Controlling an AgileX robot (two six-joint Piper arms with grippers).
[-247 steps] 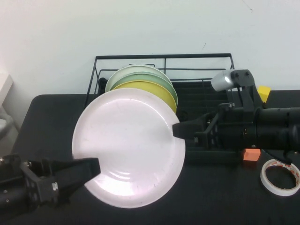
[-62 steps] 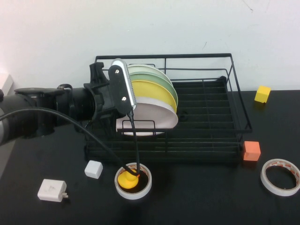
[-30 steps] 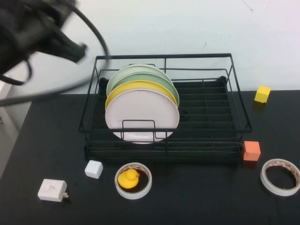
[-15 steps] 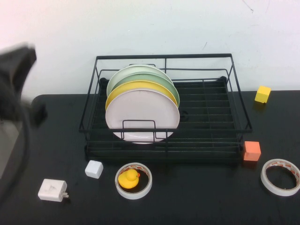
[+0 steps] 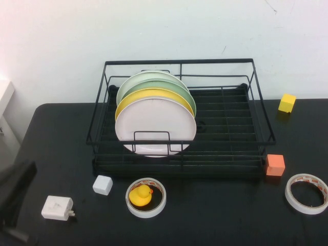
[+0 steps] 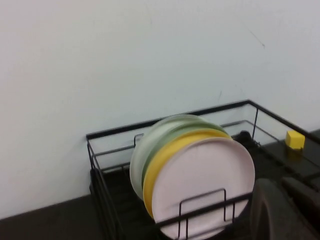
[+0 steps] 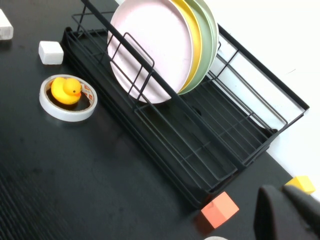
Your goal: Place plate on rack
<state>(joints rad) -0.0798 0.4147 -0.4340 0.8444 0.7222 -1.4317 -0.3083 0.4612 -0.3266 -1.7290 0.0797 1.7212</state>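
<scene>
The pale pink plate (image 5: 156,125) stands upright in the front slot of the black wire rack (image 5: 179,61), in front of a yellow plate and two pale green plates. It also shows in the left wrist view (image 6: 200,175) and the right wrist view (image 7: 150,45). My left gripper (image 6: 285,186) is shut and empty. It shows as a dark shape at the table's near left corner (image 5: 15,197), well away from the rack. My right gripper (image 7: 282,192) is shut and empty, near the rack's right end and out of the high view.
A yellow plate (image 5: 154,94) and green plates (image 5: 148,78) fill the rack's left slots. In front of the rack lie a tape roll holding a yellow duck (image 5: 145,197), a white cube (image 5: 102,184) and a white charger (image 5: 57,207). At right lie an orange cube (image 5: 275,164), a yellow cube (image 5: 287,102) and a tape roll (image 5: 306,193).
My left arm has left the rack and swung from the upper left down to the near left corner. The pink plate now stands in the rack.
</scene>
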